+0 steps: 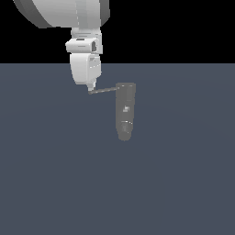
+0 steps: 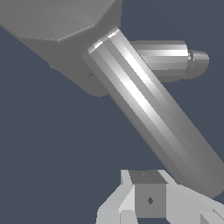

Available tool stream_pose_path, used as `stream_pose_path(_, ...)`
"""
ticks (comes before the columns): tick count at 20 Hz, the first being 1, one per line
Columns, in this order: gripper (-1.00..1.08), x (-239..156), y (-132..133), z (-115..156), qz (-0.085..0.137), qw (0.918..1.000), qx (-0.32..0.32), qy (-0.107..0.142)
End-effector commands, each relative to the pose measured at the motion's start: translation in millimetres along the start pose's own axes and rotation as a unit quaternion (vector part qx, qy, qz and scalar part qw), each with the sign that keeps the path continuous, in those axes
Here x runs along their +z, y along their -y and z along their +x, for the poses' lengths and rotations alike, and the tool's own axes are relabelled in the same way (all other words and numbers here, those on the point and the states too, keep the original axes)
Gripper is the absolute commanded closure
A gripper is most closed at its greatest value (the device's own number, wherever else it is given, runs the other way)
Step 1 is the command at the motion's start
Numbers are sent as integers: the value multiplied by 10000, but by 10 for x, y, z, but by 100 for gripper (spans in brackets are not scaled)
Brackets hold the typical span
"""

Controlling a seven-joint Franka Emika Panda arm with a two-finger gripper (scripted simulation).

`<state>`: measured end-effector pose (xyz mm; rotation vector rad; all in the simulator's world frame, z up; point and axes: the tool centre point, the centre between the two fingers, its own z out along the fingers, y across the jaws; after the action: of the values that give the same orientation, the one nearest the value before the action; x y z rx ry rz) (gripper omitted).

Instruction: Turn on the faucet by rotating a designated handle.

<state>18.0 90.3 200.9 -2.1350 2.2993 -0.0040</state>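
Observation:
In the exterior view the faucet (image 1: 125,112) is a dull grey stubby cylinder with white specks, standing on the dark floor. Its handle (image 1: 103,90), a thin grey rod, sticks out from the top towards the exterior view's left. My gripper (image 1: 92,86) hangs from above with its tip touching the rod's free end. The fingers look closed together, with nothing between them. In the wrist view the handle (image 2: 148,109) runs as a thick slanting bar from the faucet body (image 2: 57,22) down to my gripper (image 2: 148,192), its end beside the fingers. A short rounded stub (image 2: 168,59) lies behind it.
Flat dark blue-grey floor (image 1: 55,174) surrounds the faucet on every side. The white arm (image 1: 85,50) comes down from the top of the exterior view. Nothing else shows.

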Motion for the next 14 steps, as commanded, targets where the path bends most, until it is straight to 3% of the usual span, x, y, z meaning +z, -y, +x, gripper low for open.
stream_pose_path(1, 108, 0, -58, 69, -10, 10000, 12, -7)
stream_pose_path(14, 108, -3, -377, 363, -15, 10000, 1, -6)
